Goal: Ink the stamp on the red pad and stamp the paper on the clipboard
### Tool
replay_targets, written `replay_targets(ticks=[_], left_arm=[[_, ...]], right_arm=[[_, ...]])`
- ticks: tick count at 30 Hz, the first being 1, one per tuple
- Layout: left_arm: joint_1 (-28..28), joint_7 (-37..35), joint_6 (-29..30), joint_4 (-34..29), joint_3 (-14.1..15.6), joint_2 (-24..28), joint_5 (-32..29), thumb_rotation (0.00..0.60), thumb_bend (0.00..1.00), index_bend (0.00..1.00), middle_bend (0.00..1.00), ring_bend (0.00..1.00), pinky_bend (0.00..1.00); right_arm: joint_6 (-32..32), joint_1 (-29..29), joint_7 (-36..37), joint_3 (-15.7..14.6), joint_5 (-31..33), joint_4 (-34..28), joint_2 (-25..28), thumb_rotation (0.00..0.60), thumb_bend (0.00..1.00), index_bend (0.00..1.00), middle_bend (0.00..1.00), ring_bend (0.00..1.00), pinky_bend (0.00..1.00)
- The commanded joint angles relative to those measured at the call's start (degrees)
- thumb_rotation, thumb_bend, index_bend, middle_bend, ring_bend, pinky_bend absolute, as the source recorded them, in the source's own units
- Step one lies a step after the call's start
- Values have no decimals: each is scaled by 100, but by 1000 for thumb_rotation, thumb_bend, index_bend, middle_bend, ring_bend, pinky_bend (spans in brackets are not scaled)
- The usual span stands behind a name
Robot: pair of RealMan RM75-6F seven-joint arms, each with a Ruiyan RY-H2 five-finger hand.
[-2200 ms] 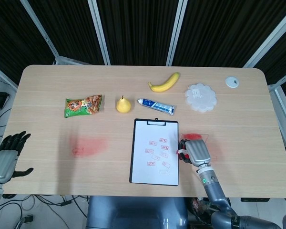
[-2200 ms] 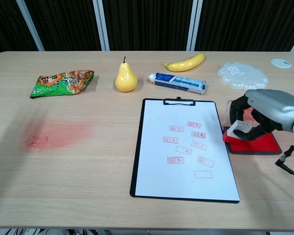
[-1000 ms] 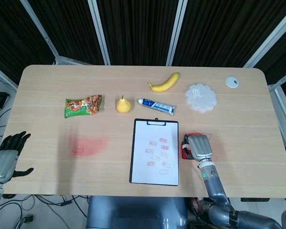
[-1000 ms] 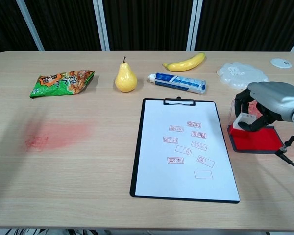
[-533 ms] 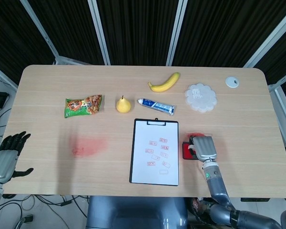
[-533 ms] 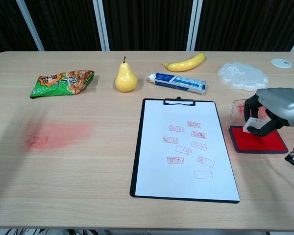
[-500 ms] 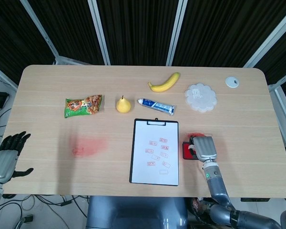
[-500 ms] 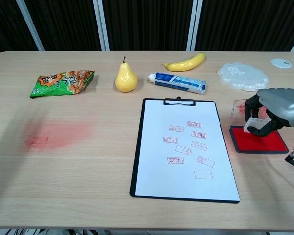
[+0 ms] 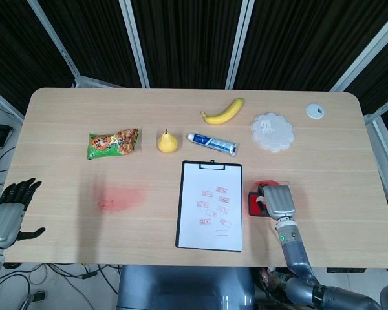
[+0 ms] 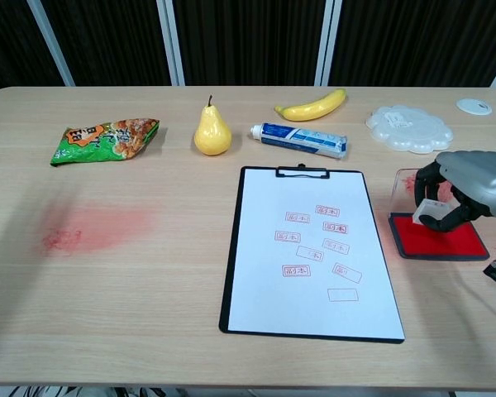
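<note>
A: Right hand has its fingers curled round the stamp, a small white block, holding it over the red pad right of the bench's middle. I can't tell whether the stamp's face touches the ink.

B: From the head view that hand covers most of the pad; only a red strip shows on its left. The pad's clear lid stands up at its far side.

A: Just left of the pad lies the clipboard, clip towards the far edge, its paper carrying a scatter of red rectangular stamp marks.

B: Left hand sits off the bench's near-left corner, fingers spread, holding nothing.

A: Along the far side: pear upright, toothpaste tube lying flat beside it, banana behind that, a white scalloped lid further right, and a small white disc by the far-right corner.

B: Snack bag towards the left edge, and a red ink smear on the bench nearer the front.
</note>
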Motion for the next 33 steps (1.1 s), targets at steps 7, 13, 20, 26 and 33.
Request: replay_targets(ticks=[7,13,20,26,33], left_arm=[[-2,-11,-2,2,2,5,6,600,40,0,0,0,0],[1,-24,8,8,8,11,28,600,40,0,0,0,0],[0,-16,0,2,15,15,29,600,40,0,0,0,0],[1,12,1,-4,14,9,17,600,40,0,0,0,0],[-2,20,-9,-7,10,7,0,600,40,0,0,0,0]], right_arm=[[219,42,26,116,-211,-532,216,600,748,912,873,882,875],[261,-37,8,48,-122,-597,283,600,747,912,873,881,875],[253,-175,90,-101,-32,-486,288,600,747,912,873,881,875],[180,-205,110,-165,26,-341,243,600,747,913,873,882,875],[126,-212,106,-202,58,-218,168,600,747,913,873,881,875]])
